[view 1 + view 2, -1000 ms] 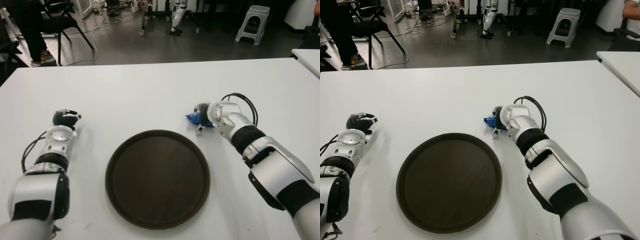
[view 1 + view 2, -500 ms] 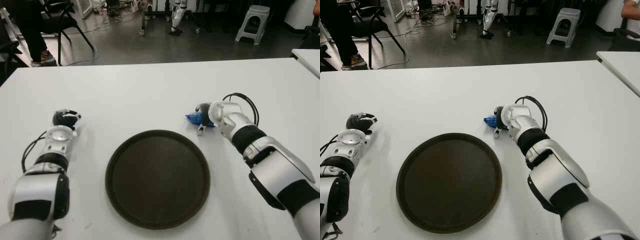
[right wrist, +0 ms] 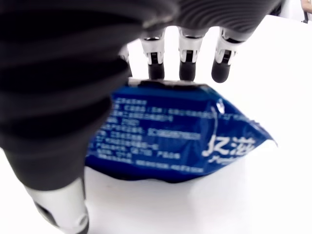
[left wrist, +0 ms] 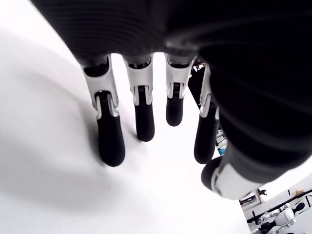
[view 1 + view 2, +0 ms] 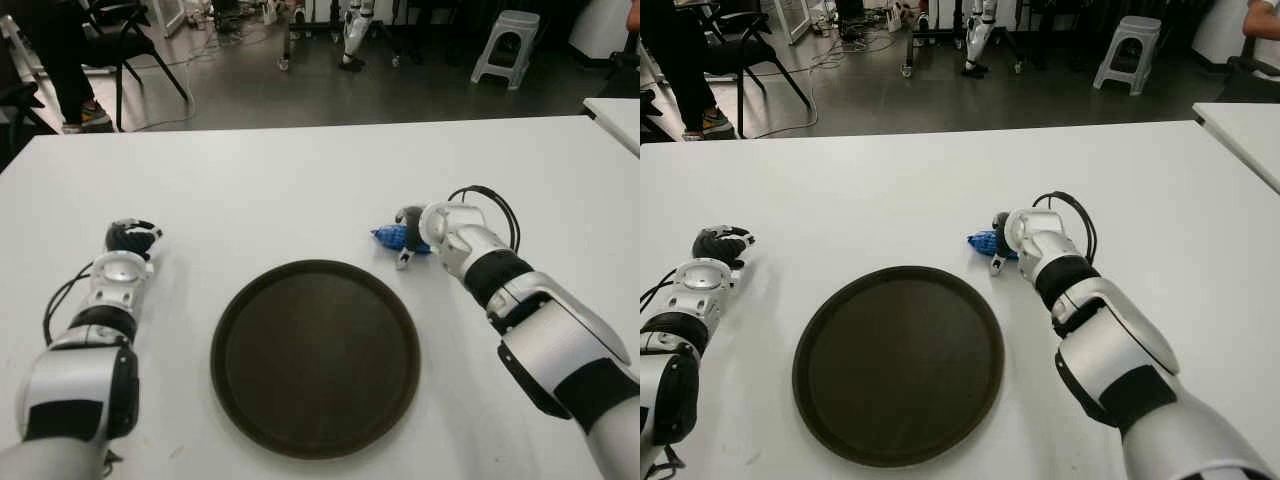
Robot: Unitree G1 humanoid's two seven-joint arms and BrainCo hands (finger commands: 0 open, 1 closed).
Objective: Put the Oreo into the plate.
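The Oreo is a small blue packet [image 5: 390,236] lying on the white table [image 5: 290,170], just past the upper right rim of the dark round plate [image 5: 315,355]. My right hand [image 5: 409,238] sits over the packet's right end. In the right wrist view the fingers [image 3: 187,63] reach straight out past the packet [image 3: 180,136] and the thumb stands on its near side; they are not closed around it. The plate holds nothing. My left hand [image 5: 130,238] shows at the table's left, well left of the plate, with its fingers [image 4: 141,117] extended over the table.
Beyond the table's far edge are a dark floor, black chairs [image 5: 120,40], a person's legs [image 5: 60,70] and a grey stool [image 5: 505,45]. A second white table [image 5: 615,110] shows at the right edge.
My right hand has shifted a little to the right and toward me over the blue packet, which has barely moved. The left hand is still.
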